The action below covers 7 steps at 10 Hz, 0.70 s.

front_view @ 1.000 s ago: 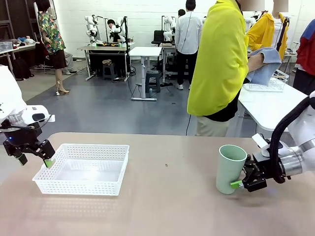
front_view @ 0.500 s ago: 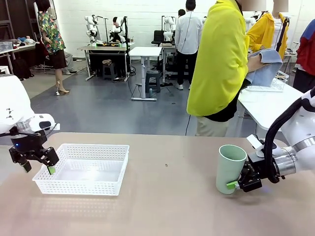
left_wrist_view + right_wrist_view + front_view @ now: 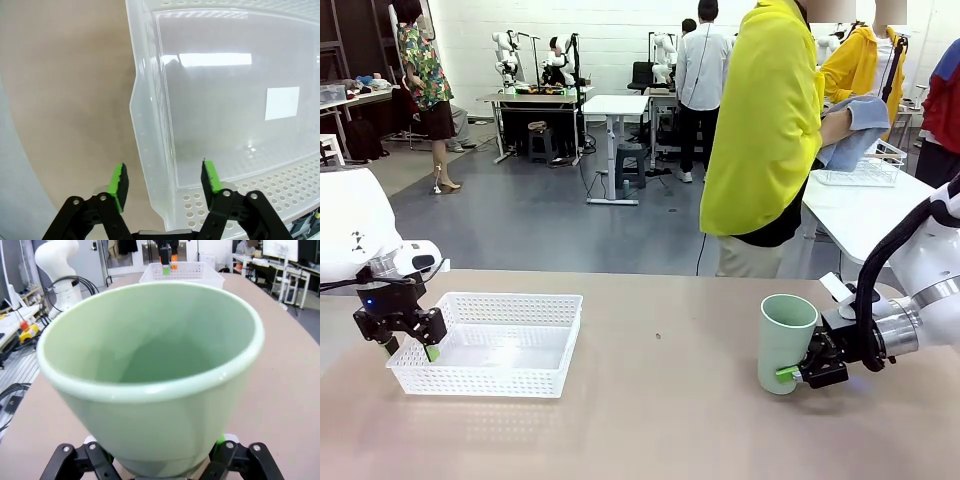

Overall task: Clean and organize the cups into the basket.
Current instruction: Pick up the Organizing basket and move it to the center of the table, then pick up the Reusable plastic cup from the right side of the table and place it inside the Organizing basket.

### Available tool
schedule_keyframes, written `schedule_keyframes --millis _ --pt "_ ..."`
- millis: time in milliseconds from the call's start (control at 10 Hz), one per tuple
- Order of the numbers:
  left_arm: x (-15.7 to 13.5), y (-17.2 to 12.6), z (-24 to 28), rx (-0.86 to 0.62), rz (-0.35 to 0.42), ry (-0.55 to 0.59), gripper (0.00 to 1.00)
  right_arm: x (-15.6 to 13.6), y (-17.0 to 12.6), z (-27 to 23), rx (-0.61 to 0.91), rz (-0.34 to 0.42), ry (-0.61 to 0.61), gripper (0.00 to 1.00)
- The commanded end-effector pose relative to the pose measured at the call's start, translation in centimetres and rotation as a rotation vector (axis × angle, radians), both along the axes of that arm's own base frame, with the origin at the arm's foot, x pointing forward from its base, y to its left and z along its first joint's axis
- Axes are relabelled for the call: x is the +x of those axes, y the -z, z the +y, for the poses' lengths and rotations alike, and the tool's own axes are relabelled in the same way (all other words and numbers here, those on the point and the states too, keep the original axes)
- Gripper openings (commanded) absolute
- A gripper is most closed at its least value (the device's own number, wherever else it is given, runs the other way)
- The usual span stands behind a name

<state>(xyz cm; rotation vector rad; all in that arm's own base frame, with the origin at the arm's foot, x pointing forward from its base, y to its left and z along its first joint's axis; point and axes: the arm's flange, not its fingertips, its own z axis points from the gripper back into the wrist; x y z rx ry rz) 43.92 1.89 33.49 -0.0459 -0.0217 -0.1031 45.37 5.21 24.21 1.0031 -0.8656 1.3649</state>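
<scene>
A pale mint green cup [image 3: 786, 335] stands upright on the table at the right. My right gripper [image 3: 795, 375] is low at its side, open, with one finger on each side of the cup's lower body [image 3: 150, 365]. The shallow white lattice basket [image 3: 490, 300] lies empty at the left. My left gripper [image 3: 412, 350] is open at the basket's left end, and its green pads [image 3: 119, 181] straddle the end wall [image 3: 150, 125], one outside and one inside. The right wrist view looks over the cup to the basket [image 3: 182, 271] at the table's far end.
A person in a yellow top [image 3: 765, 130] stands at the far side, turned away, holding a blue cloth [image 3: 860, 125]. A white wire basket [image 3: 865, 172] sits on the white table behind at the right. The tan tabletop [image 3: 660, 400] is bare between the basket and the cup.
My left gripper has moved right and down onto the basket's end wall. My right gripper has slid left around the cup's base, and the cup has shifted slightly left.
</scene>
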Motion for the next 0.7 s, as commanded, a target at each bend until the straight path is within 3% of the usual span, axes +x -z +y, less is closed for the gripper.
schedule_keyframes --millis 0,100,200,300,400,500,600 --pt "0.39 -0.2 -0.17 -0.013 -0.012 -0.025 0.0 0.35 0.47 -0.04 0.02 -0.019 -0.023 0.0" --pt "0.36 -0.3 -0.15 -0.01 -0.013 -0.03 0.0 0.33 0.48 -0.01 0.024 -0.013 -0.029 0.33" --pt "0.36 -0.24 -0.22 -0.012 -0.01 -0.037 0.0 0.31 0.45 0.01 0.027 -0.01 -0.035 0.0" --pt "0.39 -0.15 -0.24 -0.012 -0.008 -0.044 0.09 0.31 0.43 0.02 0.028 -0.008 -0.039 0.0" --pt "0.37 -0.26 -0.27 -0.014 -0.004 -0.058 0.0 0.24 0.42 0.01 0.028 -0.008 -0.041 0.0" --pt "0.38 -0.35 -0.41 -0.022 -0.004 -0.072 0.0 0.25 0.39 -0.02 0.033 -0.005 -0.043 0.21" --pt "0.38 -0.4 -0.68 -0.025 -0.009 -0.083 0.0 0.24 0.38 0.06 0.033 -0.003 -0.047 0.21"
